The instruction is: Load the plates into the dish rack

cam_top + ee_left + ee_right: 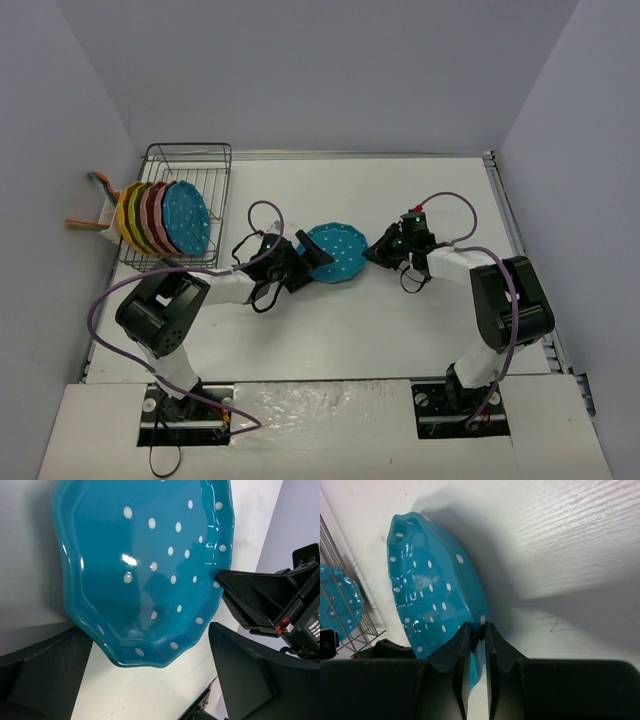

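A teal dotted plate (335, 252) is tilted up off the table at mid-table. My right gripper (378, 250) is shut on its right rim; the right wrist view shows both fingers pinching the rim (479, 632) of the plate (427, 595). My left gripper (312, 258) is open at the plate's left edge. In the left wrist view the plate (145, 570) fills the frame, and its lower edge lies between my spread fingers (245, 675) without touching them. The black wire dish rack (190, 155) stands at the back left and holds several plates upright: yellow-green (128, 215), pink (158, 215) and teal (187, 220).
A white holder (108, 215) with orange and green utensils hangs on the rack's left side. The rack wires (340, 605) and the racked teal plate show at the left of the right wrist view. Walls enclose the table on the left, back and right.
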Controlling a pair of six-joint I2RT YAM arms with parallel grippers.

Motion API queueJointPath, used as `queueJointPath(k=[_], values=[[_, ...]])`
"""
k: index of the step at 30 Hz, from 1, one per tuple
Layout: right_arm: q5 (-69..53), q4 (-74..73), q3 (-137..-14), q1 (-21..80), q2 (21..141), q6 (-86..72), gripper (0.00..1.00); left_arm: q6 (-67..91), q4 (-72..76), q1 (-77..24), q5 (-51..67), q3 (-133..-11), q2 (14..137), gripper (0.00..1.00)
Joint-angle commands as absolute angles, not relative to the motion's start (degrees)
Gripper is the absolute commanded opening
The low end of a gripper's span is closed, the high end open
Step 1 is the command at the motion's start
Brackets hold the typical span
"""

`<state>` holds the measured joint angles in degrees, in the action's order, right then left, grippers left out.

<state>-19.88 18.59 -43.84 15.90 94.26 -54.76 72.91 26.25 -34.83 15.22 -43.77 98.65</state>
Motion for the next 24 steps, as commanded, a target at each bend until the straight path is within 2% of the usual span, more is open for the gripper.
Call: queueJointPath(k=[1, 4, 18, 22, 24], values=[[-27.5, 30.1, -45.0, 16.0, 91.0, -60.7, 0.00, 74.7, 27.9, -35.2, 14.9, -43.9, 99.4, 0.97], [-28.5, 30.6, -44.2, 16.0, 90.1, -61.1, 0.00, 75.6, 28.7, -35.2, 14.2, -44.4, 100.0, 0.91], [-31.1, 32.4, -38.4, 16.3, 86.8, -61.8, 0.00, 82.3, 41.7, -35.2, 9.6, -39.9, 100.1, 0.41], [-31.6, 32.4, -36.7, 16.5, 85.0, -61.6, 0.00, 82.2, 43.6, -35.2, 8.6, -39.3, 98.9, 0.30], [-31.9, 32.7, -36.0, 17.1, 84.3, -62.2, 0.00, 81.7, 44.1, -35.3, 7.8, -39.1, 97.9, 0.28]])
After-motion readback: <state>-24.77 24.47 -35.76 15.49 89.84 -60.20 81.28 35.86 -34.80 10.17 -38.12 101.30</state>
